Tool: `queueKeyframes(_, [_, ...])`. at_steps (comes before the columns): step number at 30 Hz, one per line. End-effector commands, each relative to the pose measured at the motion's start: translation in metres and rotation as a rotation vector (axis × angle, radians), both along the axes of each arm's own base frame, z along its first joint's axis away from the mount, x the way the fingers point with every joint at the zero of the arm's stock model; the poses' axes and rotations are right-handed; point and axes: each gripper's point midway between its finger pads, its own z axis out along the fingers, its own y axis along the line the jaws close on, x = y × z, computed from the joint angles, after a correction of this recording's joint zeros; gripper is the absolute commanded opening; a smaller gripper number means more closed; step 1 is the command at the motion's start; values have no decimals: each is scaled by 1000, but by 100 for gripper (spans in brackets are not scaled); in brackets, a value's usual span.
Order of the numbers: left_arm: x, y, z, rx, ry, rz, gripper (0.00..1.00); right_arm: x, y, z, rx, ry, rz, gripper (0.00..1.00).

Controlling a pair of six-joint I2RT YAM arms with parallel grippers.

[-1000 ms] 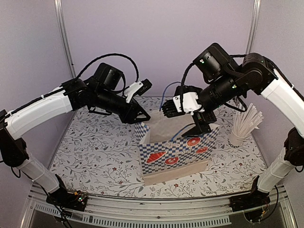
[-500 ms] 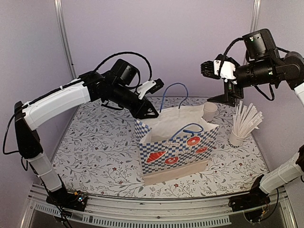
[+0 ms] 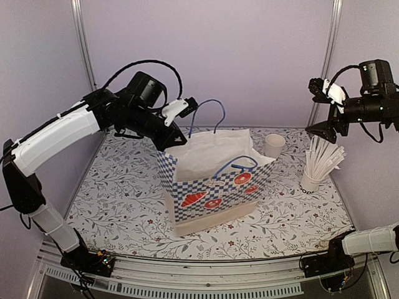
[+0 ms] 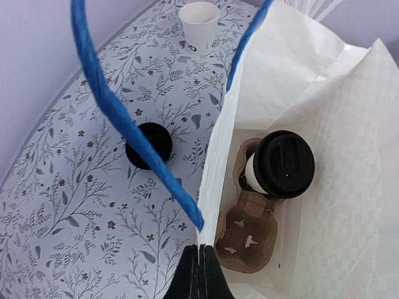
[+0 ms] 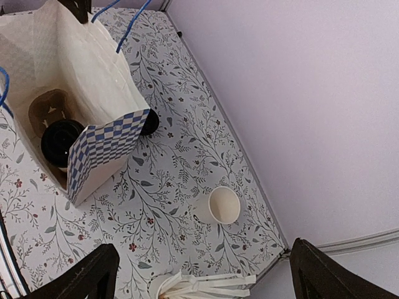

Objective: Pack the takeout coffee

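A: What's changing on the left?
B: The left fingers (image 4: 192,283) are now pinching the rim of the blue-checked paper bag (image 3: 212,187), dragging it leftward across the bench (image 3: 124,199)
A: And the coffee?
B: The white paper takeout coffee with its black lid (image 4: 283,165) is sitting in the bag's brown cardboard carrier (image 4: 246,233), so it's looking packed; the right fingers (image 5: 93,274) are hanging spread, backed off, near the lidless white cup (image 5: 223,204)

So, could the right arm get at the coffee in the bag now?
Probably yes. The bag stands open, the left pincer shut on its rim, and the coffee sits uncovered in its carrier. The right pincer is open, high off to the side.
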Motion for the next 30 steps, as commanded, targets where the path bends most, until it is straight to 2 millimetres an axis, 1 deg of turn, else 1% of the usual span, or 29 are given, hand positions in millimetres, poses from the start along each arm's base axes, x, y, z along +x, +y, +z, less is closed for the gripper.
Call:
queueKeyframes(1, [15,54,18,96,-137,119,0,-16,12,-21,134,101,95,99])
queueKeyframes(3, [16,62,19,110,-154,141,0,-19,19,-33,178,145,135,99])
queueKeyframes(5, [15,66,19,111,-160,152,0,-19,27,-47,221,176,176,99])
queueKeyframes(7, [10,63,16,89,-149,134,0,-21,36,-61,281,199,218,99])
queueKeyframes(8, [6,61,11,84,-132,119,0,-24,41,-66,312,208,254,99])
queueKeyframes(9, [4,61,6,88,-118,116,0,-29,45,-67,339,202,284,99])
queueKeyframes(12, [-9,54,-4,72,-65,90,0,-31,51,-70,391,231,312,99])
queueKeyframes(16, [-31,44,-5,32,-48,60,0,-23,52,-89,381,293,303,99])
queueKeyframes(18, [-40,43,-3,16,-46,58,0,-23,53,-96,382,312,307,99])
queueKeyframes(24, [-67,37,4,-50,-20,37,0,-29,54,-98,390,317,320,99])
queueKeyframes(30, [-90,27,12,-108,12,-6,0,-28,53,-104,388,340,313,99])
